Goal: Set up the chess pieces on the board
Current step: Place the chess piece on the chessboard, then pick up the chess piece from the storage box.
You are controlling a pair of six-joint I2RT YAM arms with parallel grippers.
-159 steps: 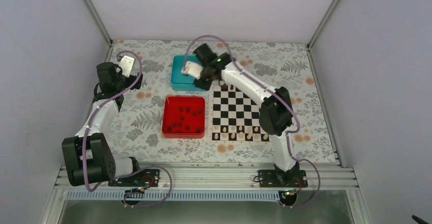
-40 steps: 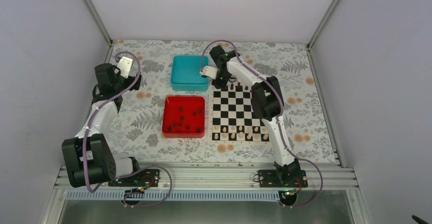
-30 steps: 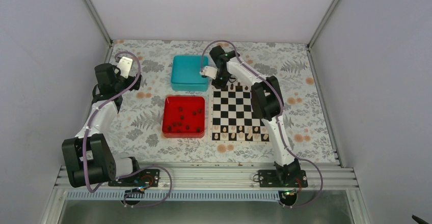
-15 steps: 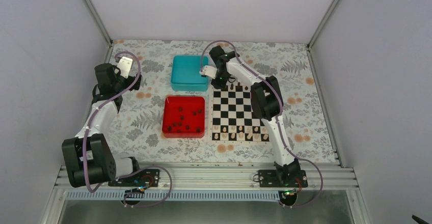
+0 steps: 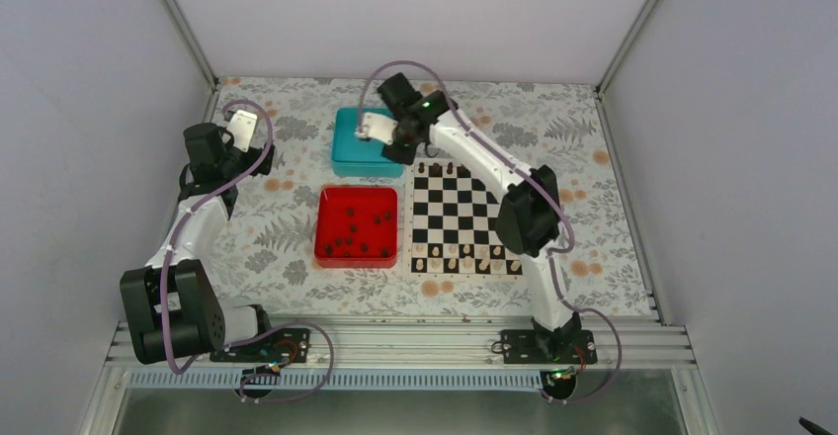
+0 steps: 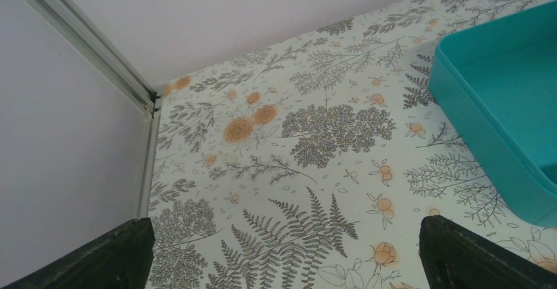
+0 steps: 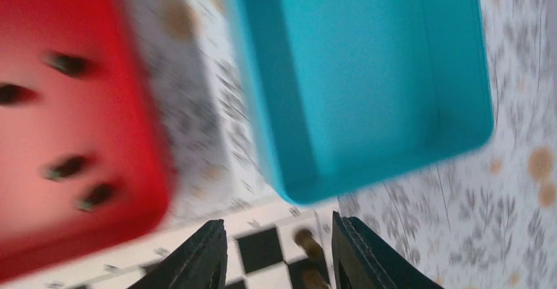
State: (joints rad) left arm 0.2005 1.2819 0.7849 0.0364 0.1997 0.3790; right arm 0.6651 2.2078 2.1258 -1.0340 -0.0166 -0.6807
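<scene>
**Right gripper hangs open off the board's far left corner**

The board [image 5: 460, 213] lies on the floral table cover [image 5: 287, 242]. The right gripper [image 5: 398, 150] is just past the board's far left corner, over the corner of the teal box [image 5: 351, 153] nearest the board. That box stands just off the same board corner, to the left. The right wrist view is blurred. In it the gripper's fingers [image 7: 197, 263] stand apart with nothing pinched between them, and the board's edge shows below the gap.

A few dark chess pieces [image 5: 433, 169] stand on the board's far row, close to its far left corner. Many more lie scattered in the red tray [image 5: 358, 191], just beside the board's left edge. Pale pieces [image 5: 464, 259] fill the board's two near rows.

The left gripper [image 6: 284, 226] is well to the left of the board, beyond the teal box. Its fingers [image 6: 118, 256] are spread wide over bare floral cover and hold nothing.
</scene>
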